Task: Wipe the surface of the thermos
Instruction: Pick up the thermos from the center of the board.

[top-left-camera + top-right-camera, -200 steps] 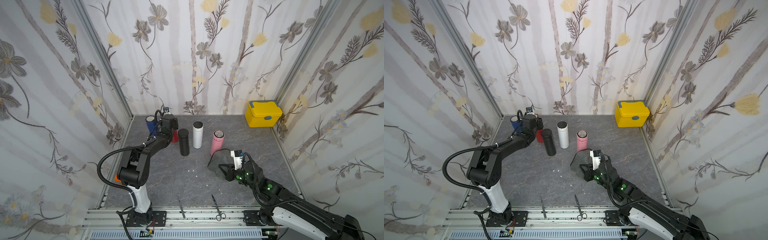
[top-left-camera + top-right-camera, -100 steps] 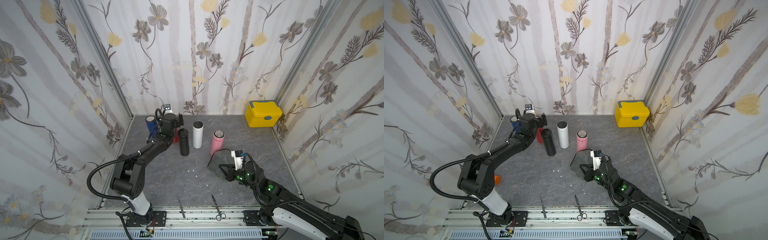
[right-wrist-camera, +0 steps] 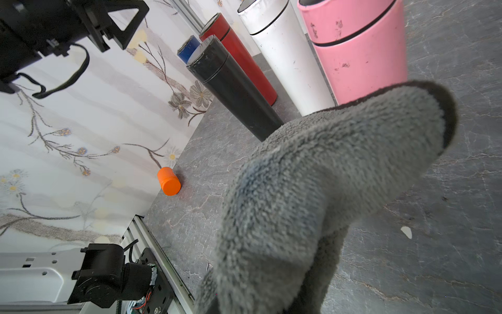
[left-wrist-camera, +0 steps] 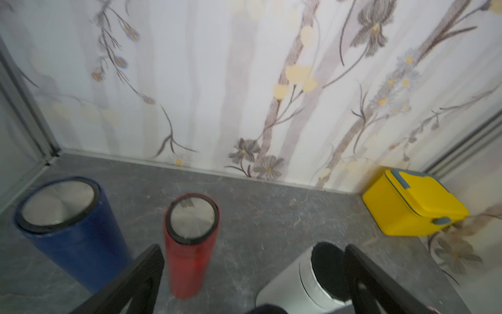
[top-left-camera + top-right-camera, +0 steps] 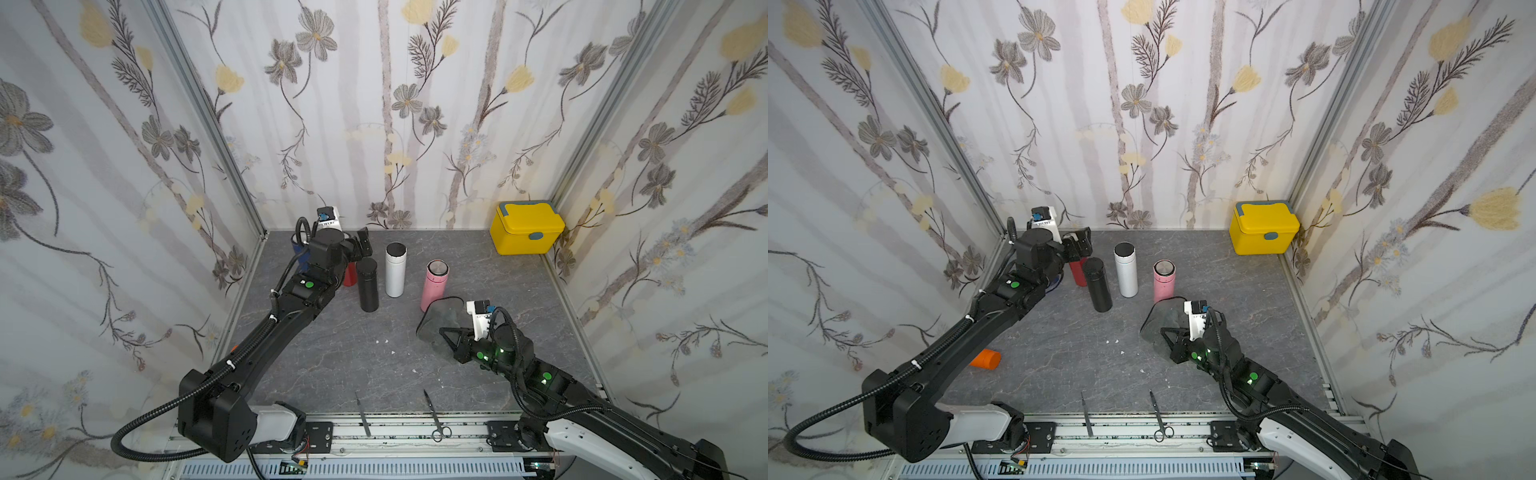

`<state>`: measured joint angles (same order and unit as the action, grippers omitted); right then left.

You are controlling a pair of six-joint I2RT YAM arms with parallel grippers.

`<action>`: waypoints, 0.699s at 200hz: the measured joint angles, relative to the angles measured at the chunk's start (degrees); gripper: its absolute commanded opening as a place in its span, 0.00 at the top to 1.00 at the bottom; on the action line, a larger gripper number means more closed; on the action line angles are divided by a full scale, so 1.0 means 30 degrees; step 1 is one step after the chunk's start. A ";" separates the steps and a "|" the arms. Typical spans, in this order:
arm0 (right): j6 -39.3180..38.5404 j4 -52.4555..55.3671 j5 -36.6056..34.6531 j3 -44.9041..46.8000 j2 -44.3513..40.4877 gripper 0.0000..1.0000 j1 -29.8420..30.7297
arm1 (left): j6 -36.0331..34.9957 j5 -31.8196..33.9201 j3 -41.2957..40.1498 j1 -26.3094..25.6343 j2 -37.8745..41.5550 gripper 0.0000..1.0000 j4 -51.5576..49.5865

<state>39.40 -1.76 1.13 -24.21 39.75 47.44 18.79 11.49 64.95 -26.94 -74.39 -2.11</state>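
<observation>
Five thermoses stand at the back: blue (image 4: 68,225), red (image 5: 350,276), black (image 5: 368,284), white (image 5: 395,270) and pink (image 5: 434,284). My left gripper (image 5: 359,245) hangs open above the red thermos (image 4: 190,244), holding nothing. In the left wrist view the red thermos stands by one finger (image 4: 141,271) and the white thermos (image 4: 304,282) by the other. My right gripper (image 5: 444,332) is shut on a grey cloth (image 3: 326,190), just in front of the pink thermos (image 3: 358,54). The cloth (image 5: 1160,324) hides the right jaws in the wrist view.
A yellow lidded box (image 5: 1262,232) sits in the back right corner. An orange cup (image 5: 986,359) lies on its side by the left wall. Scissors (image 5: 1158,415) and a thin metal tool (image 5: 1086,409) lie at the front edge. Small white crumbs dot the middle floor.
My left gripper has opened and risen off the red thermos, and the left arm has stretched out. The right arm and the cloth have stayed put.
</observation>
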 measured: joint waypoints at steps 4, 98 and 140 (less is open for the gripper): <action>0.0007 0.0051 0.0000 0.0000 -0.0007 1.00 0.0000 | 0.0117 -0.0087 -0.0197 -0.0102 0.0138 0.00 -0.0109; 0.0015 0.0080 0.0007 0.0160 0.0379 1.00 0.0007 | 0.0801 0.0168 -0.1151 -0.1151 -0.1523 0.00 -0.0670; 0.0073 0.0153 -0.0058 0.0321 -0.0036 1.00 0.0000 | 0.0801 0.0823 -0.0634 -0.1362 -0.3111 0.02 -0.0736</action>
<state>39.62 -1.30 0.95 -23.24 39.64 47.44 21.19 13.96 63.05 -31.03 -83.72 -4.32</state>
